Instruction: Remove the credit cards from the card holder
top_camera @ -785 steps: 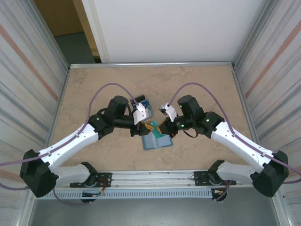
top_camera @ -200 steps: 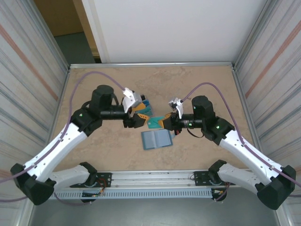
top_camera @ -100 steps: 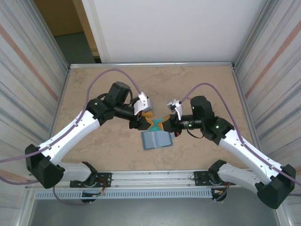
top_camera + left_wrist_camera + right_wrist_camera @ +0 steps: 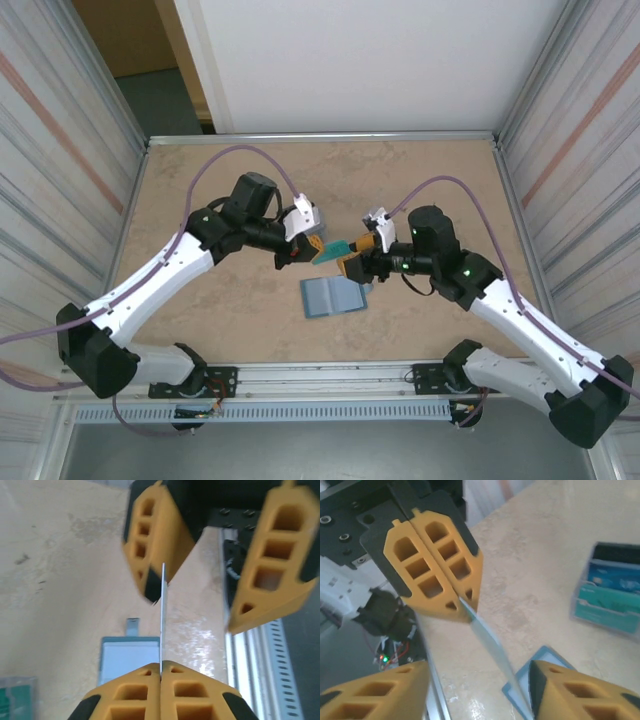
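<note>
The card holder [image 4: 333, 296] lies open and flat on the table, its pale grey-blue inside facing up; it shows too in the left wrist view [image 4: 127, 655]. Above it a teal-green credit card [image 4: 333, 250] hangs between the two grippers. My left gripper [image 4: 308, 252] is shut on one end of the card, which appears edge-on [image 4: 162, 615] in its wrist view. My right gripper [image 4: 352, 262] stands open around the card's other end [image 4: 490, 637], with the card running close to its right finger [image 4: 585, 692].
A small stack of black, blue and teal cards [image 4: 612, 590] lies on the table beyond the wallet, beside the left arm. The slotted metal rail [image 4: 272, 670] runs along the near table edge. Corrugated walls close in both sides.
The left arm came back from the card stack and shut on the teal card that the right gripper held. The right gripper's jaws have since opened off the card.
</note>
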You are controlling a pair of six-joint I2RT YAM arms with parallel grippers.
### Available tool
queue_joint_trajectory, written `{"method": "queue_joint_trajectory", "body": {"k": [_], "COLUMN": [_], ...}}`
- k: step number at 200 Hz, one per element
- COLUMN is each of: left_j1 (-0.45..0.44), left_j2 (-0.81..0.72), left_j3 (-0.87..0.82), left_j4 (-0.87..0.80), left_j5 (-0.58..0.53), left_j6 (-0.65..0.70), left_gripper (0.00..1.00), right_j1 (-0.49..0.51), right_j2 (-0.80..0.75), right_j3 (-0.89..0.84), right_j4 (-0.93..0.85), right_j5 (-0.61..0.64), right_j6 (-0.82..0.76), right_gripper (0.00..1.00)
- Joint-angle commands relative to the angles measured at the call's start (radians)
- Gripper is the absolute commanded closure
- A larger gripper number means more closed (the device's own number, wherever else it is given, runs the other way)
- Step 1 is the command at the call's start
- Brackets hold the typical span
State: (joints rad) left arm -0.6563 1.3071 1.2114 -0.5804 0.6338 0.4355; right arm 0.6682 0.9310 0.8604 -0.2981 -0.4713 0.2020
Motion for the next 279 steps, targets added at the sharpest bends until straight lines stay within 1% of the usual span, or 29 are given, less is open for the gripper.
{"method": "queue_joint_trajectory", "body": {"k": [1,15,30,48,53,83,118,138,164,215,256,279], "left_j1": [0.023,0.045,0.068,0.081,0.085,0.11,0.117,0.133,0.152,0.188,0.191,0.192], "left_j2": [-0.018,-0.006,0.022,0.058,0.069,0.14,0.224,0.273,0.315,0.36,0.394,0.421], "left_j3": [-0.066,-0.097,-0.112,-0.13,-0.132,-0.112,-0.081,-0.055,-0.04,-0.042,-0.037,-0.032], "left_j4": [0.097,0.142,0.179,0.23,0.242,0.274,0.29,0.28,0.268,0.286,0.283,0.282], "left_j5": [-0.171,-0.231,-0.268,-0.346,-0.36,-0.347,-0.332,-0.314,-0.292,-0.266,-0.237,-0.242], "left_j6": [0.048,0.07,0.092,0.13,0.14,0.158,0.175,0.174,0.157,0.145,0.138,0.137], "left_gripper": [1.0,1.0,1.0,1.0,1.0,1.0,1.0,1.0,1.0,1.0,1.0,1.0], "right_j1": [-0.004,-0.011,-0.016,-0.024,-0.024,-0.03,-0.045,-0.057,-0.061,-0.062,-0.064,-0.067], "right_j2": [-0.042,-0.058,-0.076,-0.09,-0.094,-0.106,-0.086,-0.056,-0.025,-0.008,-0.008,-0.007], "right_j3": [0.014,0.011,0.008,0.008,0.009,0.008,0.021,0.041,0.052,0.048,0.044,0.043], "right_j4": [-0.05,-0.059,-0.067,-0.086,-0.093,-0.117,-0.165,-0.197,-0.214,-0.196,-0.196,-0.197], "right_j5": [0.188,0.243,0.307,0.378,0.393,0.471,0.621,0.652,0.663,0.644,0.644,0.645], "right_j6": [0.0,0.012,0.032,0.053,0.058,0.096,0.171,0.2,0.217,0.23,0.237,0.24], "right_gripper": [0.29,0.26,0.19,0.07,0.0,0.01,0.01,0.01,0.01,0.01,0.01,0.01]}}
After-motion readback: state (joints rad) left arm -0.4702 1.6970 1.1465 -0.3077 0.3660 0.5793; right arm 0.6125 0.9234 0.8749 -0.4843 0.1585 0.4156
